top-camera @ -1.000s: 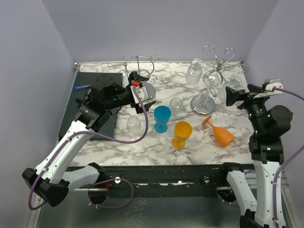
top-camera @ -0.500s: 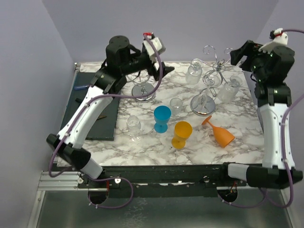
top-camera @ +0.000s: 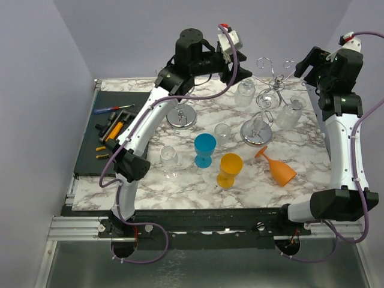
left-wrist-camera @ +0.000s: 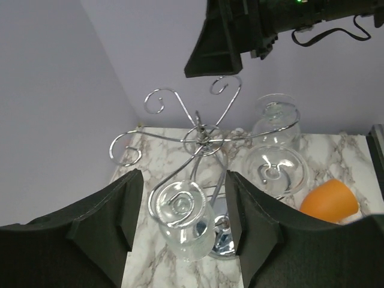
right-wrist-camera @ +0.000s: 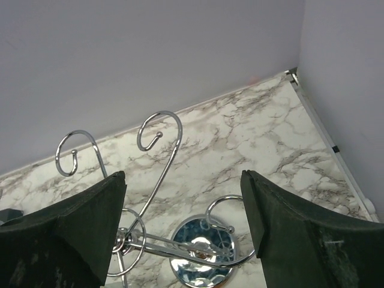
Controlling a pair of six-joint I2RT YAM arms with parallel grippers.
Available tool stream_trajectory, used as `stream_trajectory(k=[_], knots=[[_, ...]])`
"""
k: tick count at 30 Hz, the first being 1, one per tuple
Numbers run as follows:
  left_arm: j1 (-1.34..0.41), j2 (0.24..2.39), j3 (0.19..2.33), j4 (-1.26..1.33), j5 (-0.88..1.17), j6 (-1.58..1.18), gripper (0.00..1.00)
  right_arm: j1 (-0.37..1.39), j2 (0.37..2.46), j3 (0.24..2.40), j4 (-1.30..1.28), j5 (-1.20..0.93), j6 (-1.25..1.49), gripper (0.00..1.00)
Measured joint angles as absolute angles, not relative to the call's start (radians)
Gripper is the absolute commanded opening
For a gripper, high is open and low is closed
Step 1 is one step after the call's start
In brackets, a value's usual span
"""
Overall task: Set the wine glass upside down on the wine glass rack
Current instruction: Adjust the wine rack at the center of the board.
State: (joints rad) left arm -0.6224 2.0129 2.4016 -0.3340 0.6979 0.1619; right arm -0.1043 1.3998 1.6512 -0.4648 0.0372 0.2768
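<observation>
Clad in white shells between black joints on left arm [top-camera: 144, 117] and right arm [top-camera: 339, 144]; trailed by purple cables [top-camera: 101, 177] toward six o'clock; tipped with matte-black wedge fingers [left-wrist-camera: 102, 234].

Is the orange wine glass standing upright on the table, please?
No, the orange wine glass lies on its side on the marble table, beside the upright yellow glass.

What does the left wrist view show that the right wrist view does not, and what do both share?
Only the left wrist view: three clear glasses hanging upside down on the chrome rack, an orange glass at the right, and the right arm overhead.
Only the right wrist view: a pale edge strip along the side wall and a wide bare stretch of the marble table. No glass appears.
Both: a chrome rack with curled hooks and a round base, marble, and a lilac wall. I cannot tell whether it is one rack.
</observation>
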Motion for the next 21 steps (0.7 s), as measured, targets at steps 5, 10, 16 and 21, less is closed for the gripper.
stream_trajectory(k=[5, 10, 16, 21], knots=[[-0.68, 2.097, 2.484, -0.338, 0.725, 0.165, 0.68, -0.146, 1.399, 1.651, -0.465, 0.047, 0.275, 0.8], [-0.707, 2.146, 2.504, -0.305, 0.74, 0.154, 0.68, -0.199, 1.398, 1.629, -0.46, 0.037, 0.28, 0.75], [-0.709, 2.191, 2.504, -0.243, 0.749, 0.13, 0.66, -0.244, 1.397, 1.571, -0.458, -0.007, 0.299, 0.67], [-0.715, 2.221, 2.501, -0.165, 0.75, 0.082, 0.63, -0.262, 1.393, 1.527, -0.447, -0.047, 0.323, 0.65]])
